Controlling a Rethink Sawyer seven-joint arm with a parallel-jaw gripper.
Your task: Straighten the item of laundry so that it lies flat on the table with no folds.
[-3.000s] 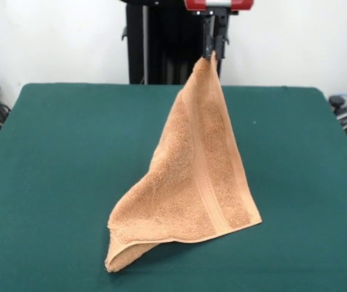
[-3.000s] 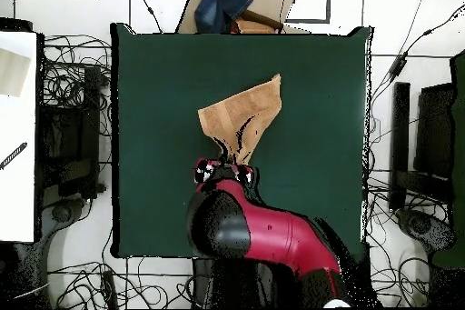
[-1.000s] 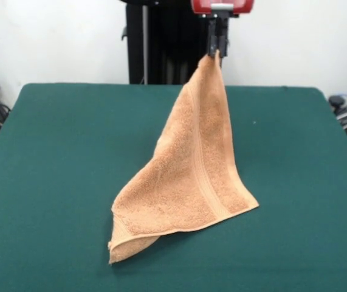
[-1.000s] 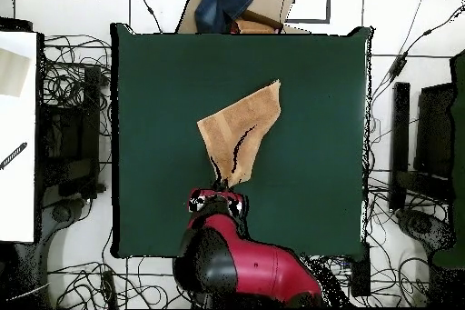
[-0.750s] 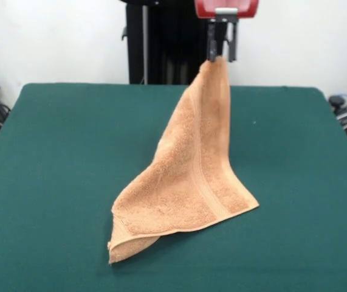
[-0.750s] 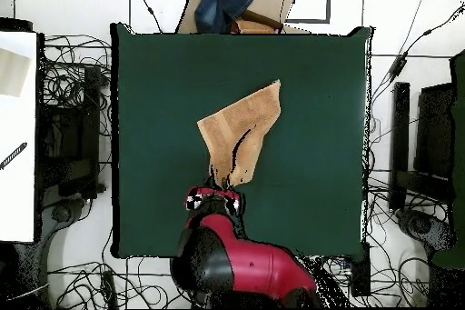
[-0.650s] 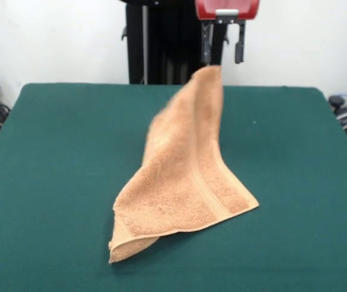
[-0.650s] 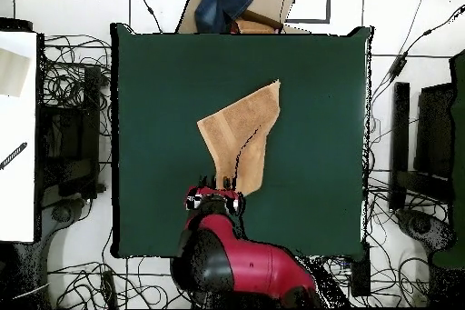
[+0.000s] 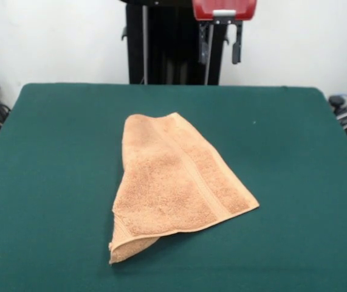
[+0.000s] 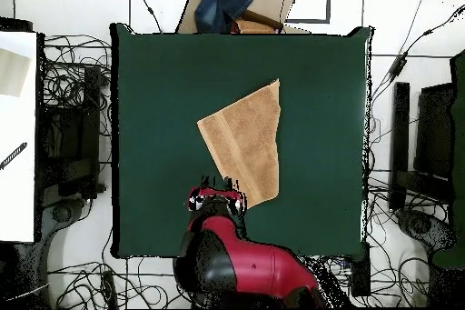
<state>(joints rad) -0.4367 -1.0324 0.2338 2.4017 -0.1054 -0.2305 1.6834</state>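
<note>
Now that the jaws hang wide and empty, dropped: towel down mid-counter. Not flat yet; seems doubled over, with a layer poking out underneath.

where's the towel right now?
Front view: the towel lies near the middle of the table, still partly folded, below and clear of the open gripper.

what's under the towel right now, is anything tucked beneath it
At the towel's near corner in the front view, a second layer of the same cloth shows beneath, so it lies folded on the table. How far that layer reaches is covered. The gripper hangs open above, apart from it.
</note>
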